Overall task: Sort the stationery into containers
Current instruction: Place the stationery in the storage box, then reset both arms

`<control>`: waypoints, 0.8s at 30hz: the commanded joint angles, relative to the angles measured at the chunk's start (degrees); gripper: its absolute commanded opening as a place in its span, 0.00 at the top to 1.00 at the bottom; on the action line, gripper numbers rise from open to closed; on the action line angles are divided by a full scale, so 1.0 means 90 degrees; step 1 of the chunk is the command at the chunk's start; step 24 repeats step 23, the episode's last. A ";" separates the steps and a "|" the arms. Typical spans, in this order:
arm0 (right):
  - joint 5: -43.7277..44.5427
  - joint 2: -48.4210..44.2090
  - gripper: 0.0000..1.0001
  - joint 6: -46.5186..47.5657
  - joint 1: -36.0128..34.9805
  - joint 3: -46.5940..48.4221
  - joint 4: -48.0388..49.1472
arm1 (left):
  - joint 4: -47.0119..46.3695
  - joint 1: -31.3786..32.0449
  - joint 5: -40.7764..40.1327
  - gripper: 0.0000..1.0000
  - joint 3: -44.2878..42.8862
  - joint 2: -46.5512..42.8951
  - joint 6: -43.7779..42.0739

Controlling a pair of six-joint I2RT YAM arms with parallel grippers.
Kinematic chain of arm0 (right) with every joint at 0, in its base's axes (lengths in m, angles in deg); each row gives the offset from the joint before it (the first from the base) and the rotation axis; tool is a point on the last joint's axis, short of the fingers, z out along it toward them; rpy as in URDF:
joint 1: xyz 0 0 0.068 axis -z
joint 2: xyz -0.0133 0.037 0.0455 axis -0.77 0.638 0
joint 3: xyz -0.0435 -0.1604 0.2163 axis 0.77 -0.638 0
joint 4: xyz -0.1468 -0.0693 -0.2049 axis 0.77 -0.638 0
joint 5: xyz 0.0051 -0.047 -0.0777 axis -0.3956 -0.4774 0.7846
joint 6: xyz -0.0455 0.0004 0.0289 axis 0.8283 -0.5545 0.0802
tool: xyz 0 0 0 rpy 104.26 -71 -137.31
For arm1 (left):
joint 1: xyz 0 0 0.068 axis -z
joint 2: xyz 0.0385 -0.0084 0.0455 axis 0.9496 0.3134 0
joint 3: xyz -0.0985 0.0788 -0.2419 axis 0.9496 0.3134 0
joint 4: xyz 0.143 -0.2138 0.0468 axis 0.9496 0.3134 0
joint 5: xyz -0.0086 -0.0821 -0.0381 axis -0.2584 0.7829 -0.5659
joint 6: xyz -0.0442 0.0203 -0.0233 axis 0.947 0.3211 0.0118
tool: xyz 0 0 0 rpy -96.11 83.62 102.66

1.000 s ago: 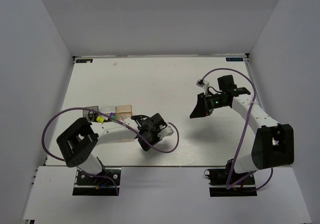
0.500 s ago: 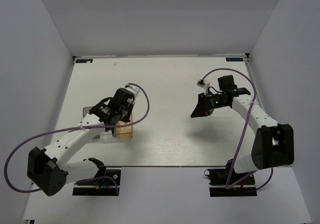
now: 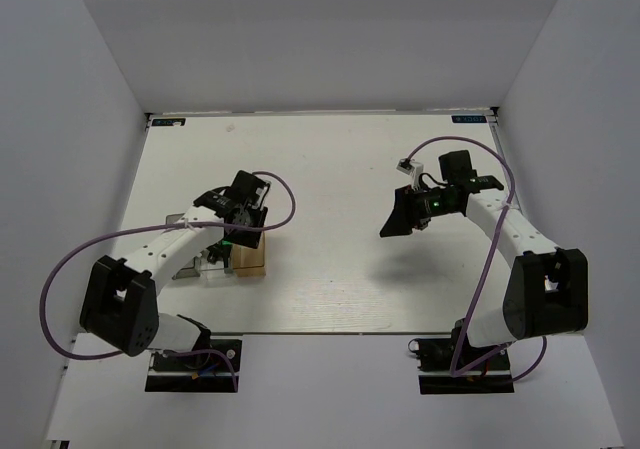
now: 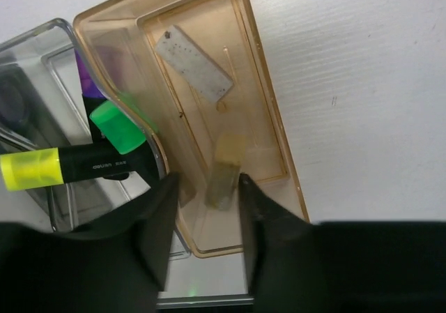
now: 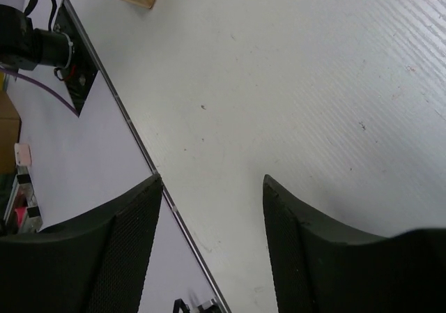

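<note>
In the middle of the left wrist view lies the tan box (image 4: 272, 111), long side running from top to bottom, on the white counter (image 4: 362, 83). Inside it the grey bar (image 4: 193, 63) lies slantwise near the upper end, and the tan block (image 4: 224, 175) lies nearer the lower end, apart from the bar. Touching the tan box on its left is the clear box (image 4: 49, 69). It holds the green-capped marker (image 4: 115, 128) and the yellow-capped marker (image 4: 42, 168), whose black barrel points toward the tan box. The purple-capped marker (image 4: 87, 83) shows dimly through the wall above them. At the far left edge a smoky box (image 4: 17, 104) shows in part; what it holds cannot be made out. The left pincer (image 4: 205, 208) hangs over the lower end of the tan box, its two fingers spread, with nothing between them. In the overhead view this arm reaches to the boxes left of centre. The right pincer (image 5: 211, 187) sits right of centre, well apart from the boxes. Its fingers are also spread and empty over bare counter, with only a corner of the tan box showing at the upper left of its own view.
</note>
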State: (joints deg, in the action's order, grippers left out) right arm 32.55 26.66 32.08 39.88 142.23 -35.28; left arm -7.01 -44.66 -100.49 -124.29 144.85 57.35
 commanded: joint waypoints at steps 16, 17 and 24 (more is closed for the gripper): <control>0.1396 -0.0462 0.10 -0.0405 0.0100 0.0087 0.0370 | -0.0487 0.0088 0.1245 0.51 0.0251 -0.2148 0.0031; 0.1852 -0.0531 0.10 -0.0871 0.0090 0.0000 0.0479 | -0.0625 0.0088 0.1382 0.25 0.0378 -0.2367 0.0030; 0.4044 -0.1508 0.10 -0.1599 0.0080 -0.0801 0.1612 | -0.0412 0.0059 0.1726 0.00 0.1091 -0.3578 -0.0174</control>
